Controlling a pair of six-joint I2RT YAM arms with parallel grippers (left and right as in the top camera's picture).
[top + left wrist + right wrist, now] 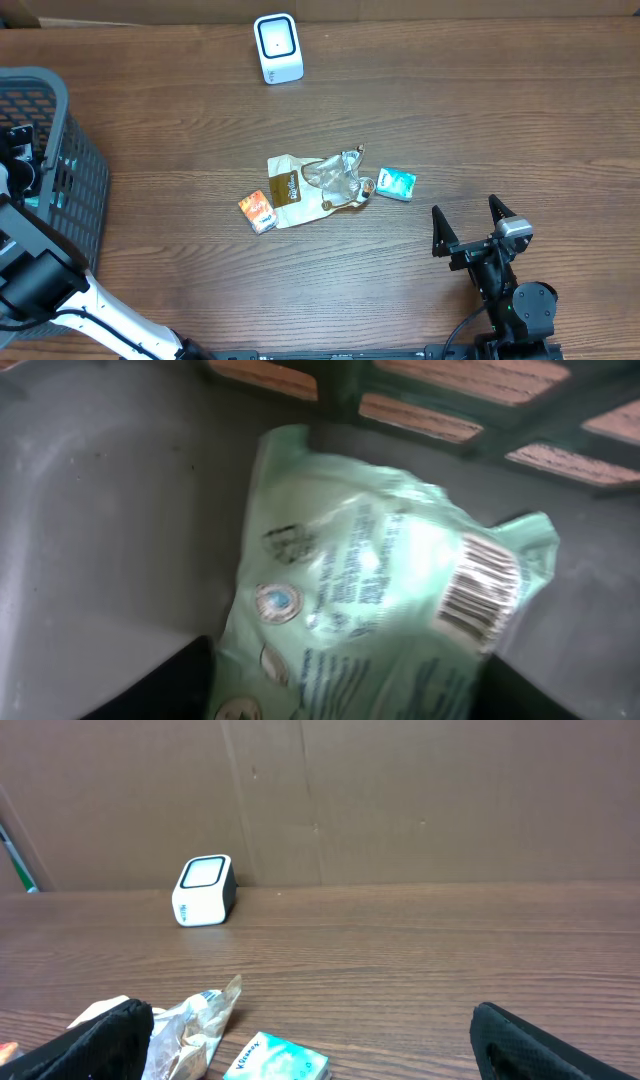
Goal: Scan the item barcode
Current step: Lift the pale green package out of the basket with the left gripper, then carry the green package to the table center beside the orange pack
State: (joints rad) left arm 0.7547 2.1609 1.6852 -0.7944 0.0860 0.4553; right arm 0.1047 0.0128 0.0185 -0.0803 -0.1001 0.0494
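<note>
1. Reaching down into the grey basket (85, 170), the left gripper (345, 660) sets its two dark fingers (150, 690) on either side of a pale green pouch (370, 560). The pouch lies right beneath and ahead of the gripper on the basket's smooth moulded floor, with the latticed wall just beyond it.
2. I cannot tell whether those jaws are pinching the pouch or only bracketing it. The pouch's near end runs out of sight between them.
3. The pouch looks like thin glossy film, crinkled and slightly puffed. I would judge it light, soft and slippery, likely to buckle or slide rather than hold its shape.
4. Its barcode (480, 592) sits face up on the corner ahead and to the gripper's right. The near end, away from those bars, looks like the sensible place to grip, so the code stays uncovered and reasonably flat.
5. The right gripper (310, 1020) is spread wide and empty, well above the dark wood-grain table (450, 100).
6. Just ahead and to its left lies a small teal carton (396, 184), stiff and square-edged. Beyond that is a crumpled clear-and-brown bag (315, 185), then a little orange box (258, 211).
7. The scanner (278, 48), a rounded white block with a dark-framed window, stands far ahead and left of the right gripper. It is well apart from the basket.
</note>
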